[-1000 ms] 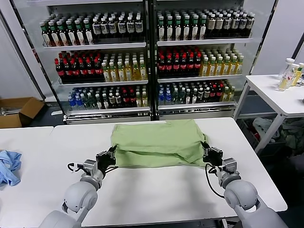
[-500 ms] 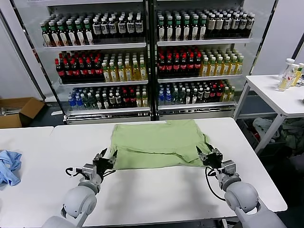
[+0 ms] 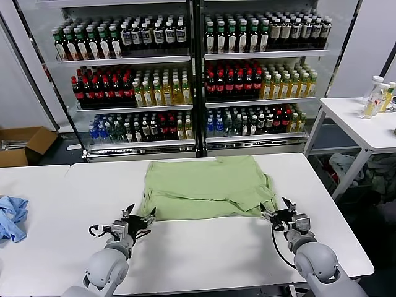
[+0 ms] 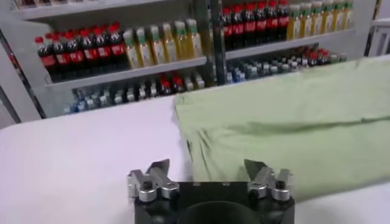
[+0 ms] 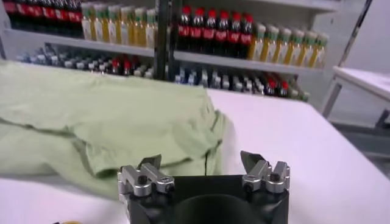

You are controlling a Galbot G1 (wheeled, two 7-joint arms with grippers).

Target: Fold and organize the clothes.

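The clothes (image 3: 207, 187), a light green shirt, lie folded flat on the white table (image 3: 204, 247), back side up. My left gripper (image 3: 138, 218) stands open just off the shirt's near left corner, apart from the cloth. At the near right corner my right gripper (image 3: 277, 213) is open too, holding nothing. The left wrist view shows the shirt (image 4: 292, 122) beyond the spread fingertips of the left gripper (image 4: 207, 167). In the right wrist view the rumpled shirt edge (image 5: 109, 122) lies just ahead of the right gripper (image 5: 198, 161).
A light blue cloth (image 3: 11, 218) lies on the neighbouring table at the far left. Glass-fronted bottle shelves (image 3: 192, 74) stand behind the table. A side table with bottles (image 3: 377, 99) is at the right, a cardboard box (image 3: 21, 143) on the floor at the left.
Both grippers let go of the shirt's near corners, opened and drew back toward me. The front edge of the shirt dropped and now lies flat on the table.
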